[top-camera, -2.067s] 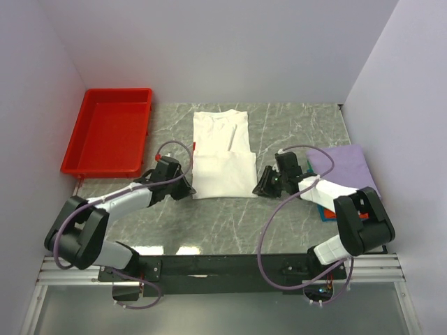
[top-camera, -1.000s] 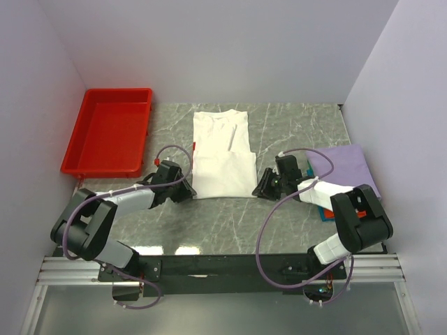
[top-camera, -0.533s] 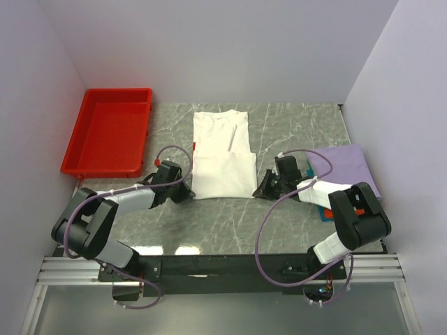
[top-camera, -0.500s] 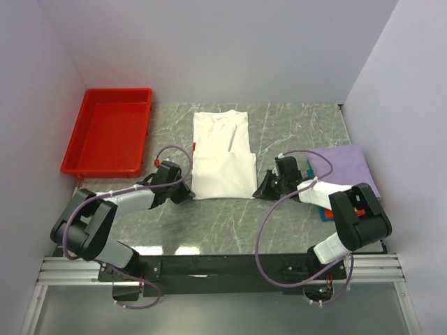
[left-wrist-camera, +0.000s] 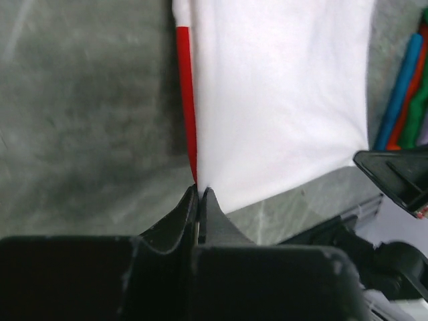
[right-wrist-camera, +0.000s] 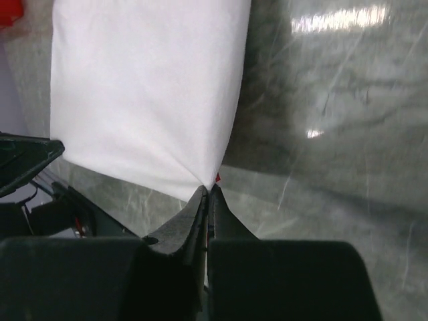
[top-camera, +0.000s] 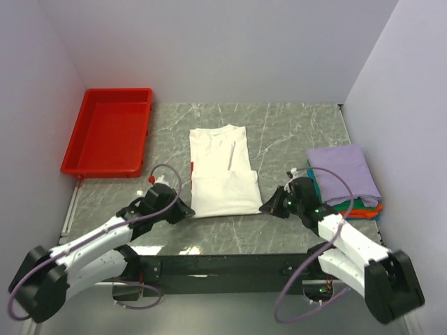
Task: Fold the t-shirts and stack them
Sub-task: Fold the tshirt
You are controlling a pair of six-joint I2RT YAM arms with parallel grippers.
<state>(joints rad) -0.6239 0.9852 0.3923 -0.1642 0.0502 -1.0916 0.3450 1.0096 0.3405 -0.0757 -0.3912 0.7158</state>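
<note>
The white t-shirt [top-camera: 222, 174] is laid folded at the middle of the counter [top-camera: 286, 129], with a red strip shown along its left edge. Its near left corner is pinched in the closed left claw [left-wrist-camera: 198, 194], and its near right corner is clamped in the closed right claw [right-wrist-camera: 207, 190]. Folded shirts are stacked at the right, with the lavender t-shirt [top-camera: 342, 167] on top and teal, green and orange edges seen beneath. A red tray [top-camera: 110, 132] is set at the far left.
</note>
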